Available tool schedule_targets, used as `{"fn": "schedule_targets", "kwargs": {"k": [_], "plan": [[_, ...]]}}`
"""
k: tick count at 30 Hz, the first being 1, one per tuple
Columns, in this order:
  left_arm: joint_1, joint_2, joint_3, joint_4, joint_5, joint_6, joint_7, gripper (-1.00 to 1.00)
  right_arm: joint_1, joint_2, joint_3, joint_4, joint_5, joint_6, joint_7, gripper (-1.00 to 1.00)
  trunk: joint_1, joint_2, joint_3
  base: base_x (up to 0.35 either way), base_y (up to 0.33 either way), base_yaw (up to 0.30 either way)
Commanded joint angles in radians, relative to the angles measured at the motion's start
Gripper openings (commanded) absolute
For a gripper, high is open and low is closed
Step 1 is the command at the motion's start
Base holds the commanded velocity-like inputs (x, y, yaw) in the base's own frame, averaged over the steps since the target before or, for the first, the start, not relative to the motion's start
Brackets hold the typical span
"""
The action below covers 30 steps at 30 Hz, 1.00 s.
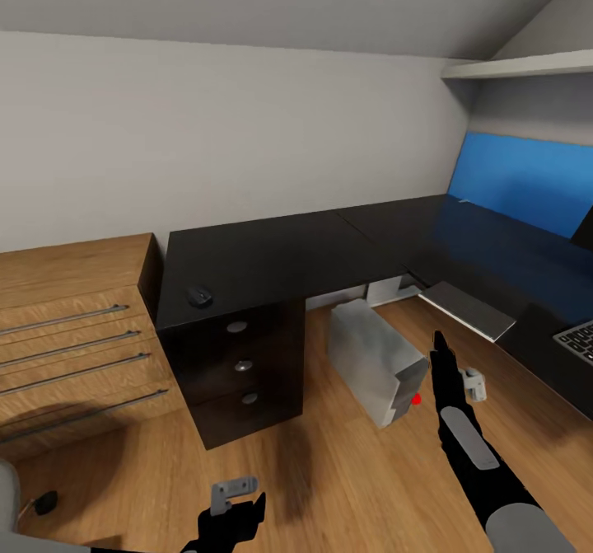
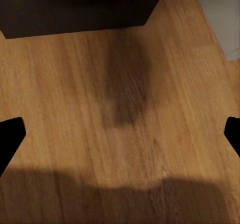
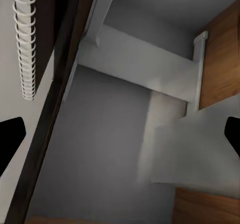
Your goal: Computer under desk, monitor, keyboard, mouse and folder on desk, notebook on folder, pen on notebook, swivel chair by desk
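The computer (image 1: 375,361), a light grey boxy tower with a darker stepped front, stands upright on the wood floor (image 1: 346,470), partly out from under the L-shaped bench (image 1: 280,252), and that is the main risk: a one-sided push could tip it over or wedge it against the dark drawer block (image 1: 243,367) with its round silver knobs. The right gripper (image 1: 449,367) hovers just beside the tower's front corner, the jaws spread and holding nothing; the right wrist view shows the dark finger pads well apart and a white spiral binding (image 3: 22,38) beside pale structural surfaces. The left gripper (image 1: 235,499) hangs low over the floor, likewise released and empty. On the glossy black top, the tiny rounded mouse (image 1: 198,296) sits near the front edge by the light-wood dresser (image 1: 74,322) with long bar handles; a careless arm sweep could knock it off. A corner of the keyboard (image 1: 579,340) shows at the head view's right edge, below the blue back panel (image 1: 527,178). A thin grey spiral-bound notebook lies on the desk top at its edge and could catch the right arm.
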Motion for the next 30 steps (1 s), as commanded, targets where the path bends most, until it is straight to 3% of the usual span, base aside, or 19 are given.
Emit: {"fn": "schedule_targets", "kwargs": {"k": [1, 10, 16, 30], "plan": [[-0.002, 0.0, -0.003, -0.001, 0.004, -0.004, 0.002, 1.0, -0.001, -0.001, -0.003, 0.0, -0.011, -0.004, 0.007, 1.0, 0.0, 0.0, -0.001, 0.0, 0.0, 0.0], [-0.002, -0.003, -0.009, 0.012, 0.003, -0.005, 0.002, 1.0, -0.001, 0.004, -0.037, 0.0, -0.012, -0.005, 0.01, 1.0, 0.0, 0.0, -0.001, 0.135, -0.028, 0.0], [-0.001, -0.024, -0.016, 0.023, 0.003, -0.005, 0.001, 1.0, -0.001, 0.006, -0.047, 0.006, -0.011, -0.005, 0.011, 1.0, 0.0, 0.0, -0.001, 0.082, -0.016, 0.0], [-0.001, -0.032, -0.017, 0.059, 0.005, -0.005, 0.0, 1.0, -0.001, 0.006, -0.047, 0.015, -0.011, -0.005, 0.011, 1.0, -0.054, 0.098, 0.043, 0.002, 0.0, 0.0]]}}
